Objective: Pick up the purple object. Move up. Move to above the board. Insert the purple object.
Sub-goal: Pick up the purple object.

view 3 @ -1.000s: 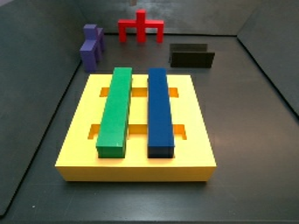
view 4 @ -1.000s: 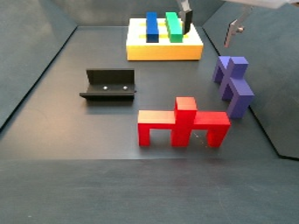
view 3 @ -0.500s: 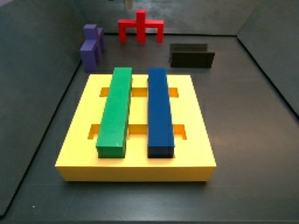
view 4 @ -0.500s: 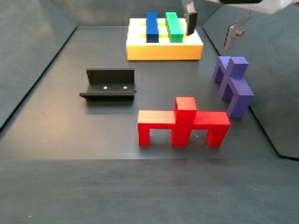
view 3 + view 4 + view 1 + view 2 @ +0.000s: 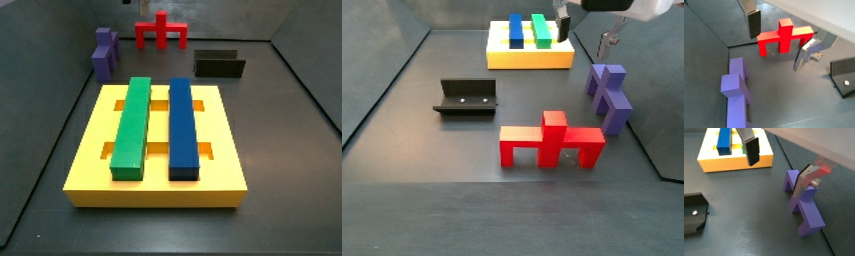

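Wrist views show the hand (image 5: 777,170) hanging open above the purple object (image 5: 803,204), its flat silver fingers (image 5: 750,149) with dark pads set well apart and nothing between them. One finger hangs over the floor between the board and the piece, the other directly over the piece. In a side view the hand (image 5: 587,27) hovers at about 12 o'clock from the purple object (image 5: 609,95), which lies on the dark floor close to the side wall, with the red piece (image 5: 551,141) at roughly 7 o'clock from it and the board (image 5: 531,52) at about 10 o'clock. The fixture (image 5: 465,97) stands well apart, near 9 o'clock.

The purple object looks like a rigid, smooth-faced moulded block: a straight bar with square legs and a central post, all sharp-edged and matte. It should be stiff and probably light, not fragile, though the smooth faces could slip under a weak pinch. The central post or the bar's flat parallel sides seem the best hold.

The board (image 5: 155,145) is a flat yellow slab with slots, carrying the green bar (image 5: 131,126) and blue bar (image 5: 182,126).
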